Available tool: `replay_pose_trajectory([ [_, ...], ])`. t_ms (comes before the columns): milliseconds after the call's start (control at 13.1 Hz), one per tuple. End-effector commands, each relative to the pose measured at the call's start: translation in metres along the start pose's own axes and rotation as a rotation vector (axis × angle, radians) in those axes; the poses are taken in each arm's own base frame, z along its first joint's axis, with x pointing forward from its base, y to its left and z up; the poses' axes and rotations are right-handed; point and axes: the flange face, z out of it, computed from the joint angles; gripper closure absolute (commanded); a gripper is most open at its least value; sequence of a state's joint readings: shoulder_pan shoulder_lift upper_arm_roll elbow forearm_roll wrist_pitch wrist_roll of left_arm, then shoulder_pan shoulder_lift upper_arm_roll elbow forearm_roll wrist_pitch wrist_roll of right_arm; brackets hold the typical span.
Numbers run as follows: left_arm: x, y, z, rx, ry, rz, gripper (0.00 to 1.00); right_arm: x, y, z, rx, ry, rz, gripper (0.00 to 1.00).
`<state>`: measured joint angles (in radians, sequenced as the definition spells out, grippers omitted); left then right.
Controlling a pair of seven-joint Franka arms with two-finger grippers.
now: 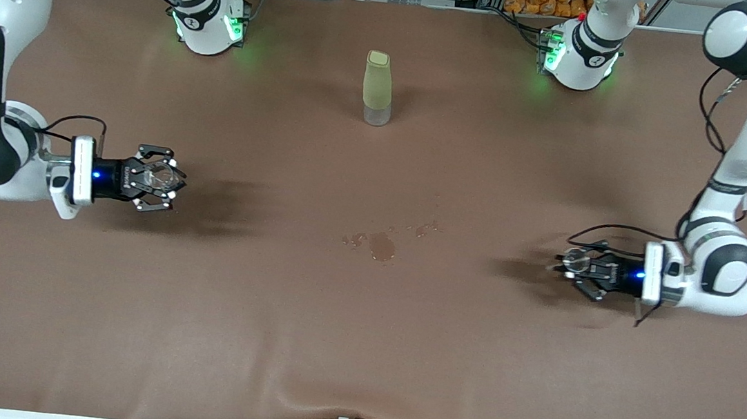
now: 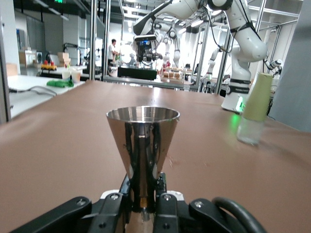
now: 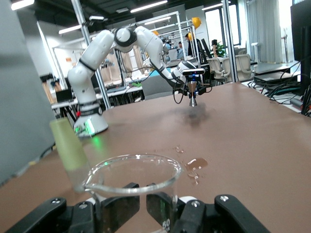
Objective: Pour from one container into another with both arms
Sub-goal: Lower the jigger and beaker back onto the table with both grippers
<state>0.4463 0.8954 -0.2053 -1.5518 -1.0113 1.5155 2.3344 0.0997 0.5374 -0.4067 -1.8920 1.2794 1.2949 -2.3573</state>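
Spanning the whole front view, the brown table (image 1: 359, 347) carries a tall pale-green bottle (image 1: 378, 88) with a clear base, standing upright near the robots' bases, and a small wet stain (image 1: 381, 245) around its middle.

The 2 white arms hang well apart, one over each end of the table. The right tool (image 1: 165, 179) is over the right arm's end, its black fingers clamped on the clear glass cup (image 3: 132, 180), which sits upright with its round rim level and a small spout showing in the right wrist view. The left tool (image 1: 572, 265) is over the left arm's end, its fingers clamped at the waist of the shiny steel jigger (image 2: 143, 145), which stands upright with its open cone facing up.

From the cup, the jigger lies straight along the table's length toward the left arm's end, with the stain roughly between them. Both vessels have vertical long axes now. The pour is likely already done: both arms are drawing apart toward their own ends, next to set the vessels down and let go. Neither arm is clearly nearer the table's middle.
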Motion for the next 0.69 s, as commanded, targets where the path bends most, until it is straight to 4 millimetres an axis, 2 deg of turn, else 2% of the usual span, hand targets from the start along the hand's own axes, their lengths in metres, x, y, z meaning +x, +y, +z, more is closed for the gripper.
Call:
replay_pose_trajectory([
  [0,-0.020,0.017,-0.022,-0.016,0.010,0.010,1.00,-0.040,-0.013,-0.027,0.002,0.003,-0.114,1.00],
  [152,-0.027,0.022,-0.038,0.005,0.013,0.037,1.00,-0.073,-0.021,-0.040,-0.016,0.006,-0.179,1.00],
  [381,-0.051,0.027,-0.031,0.014,0.049,0.103,1.00,-0.106,-0.032,-0.053,-0.031,0.008,-0.263,1.00],
  [609,-0.056,0.028,-0.028,0.007,0.048,0.112,1.00,-0.144,-0.041,-0.053,-0.038,0.014,-0.318,1.00],
])
